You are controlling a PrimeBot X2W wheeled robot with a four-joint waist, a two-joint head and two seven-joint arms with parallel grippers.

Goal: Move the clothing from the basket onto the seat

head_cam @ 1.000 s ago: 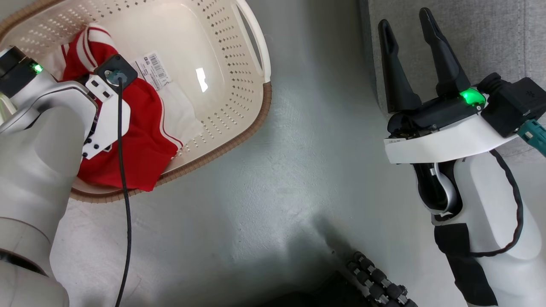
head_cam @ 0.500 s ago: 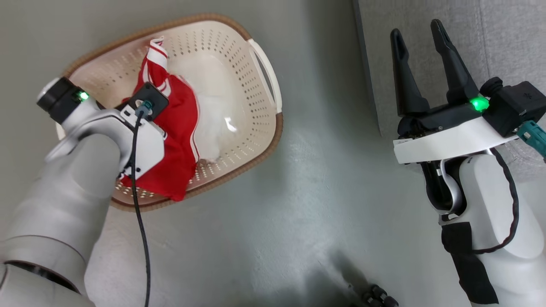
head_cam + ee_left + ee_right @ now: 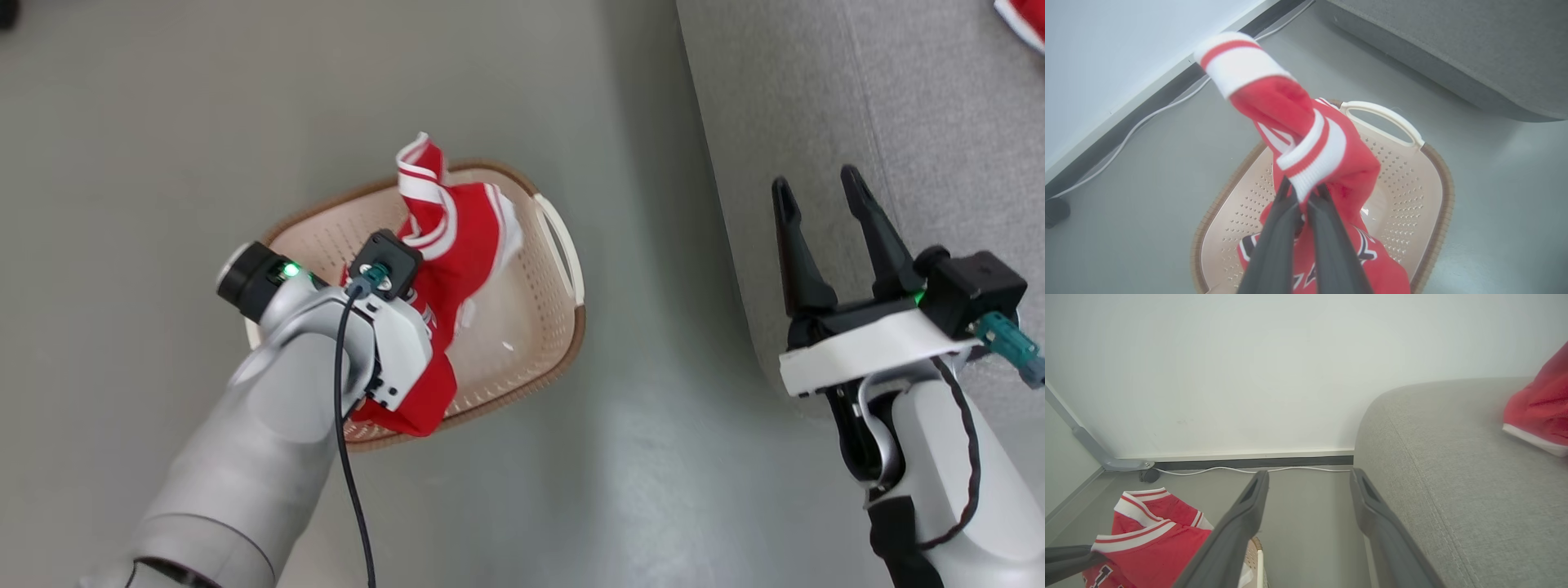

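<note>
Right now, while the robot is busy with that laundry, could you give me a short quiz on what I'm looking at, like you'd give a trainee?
1. Fill in: beside the grey sofa, the right gripper is ___ and holds nothing.
2. True or false: the left gripper is shut on the red jersey.
3. Pick one: the jersey hangs A) above the basket; B) across the sofa; C) from the right gripper.

Key: 1 open; 2 true; 3 A.
</note>
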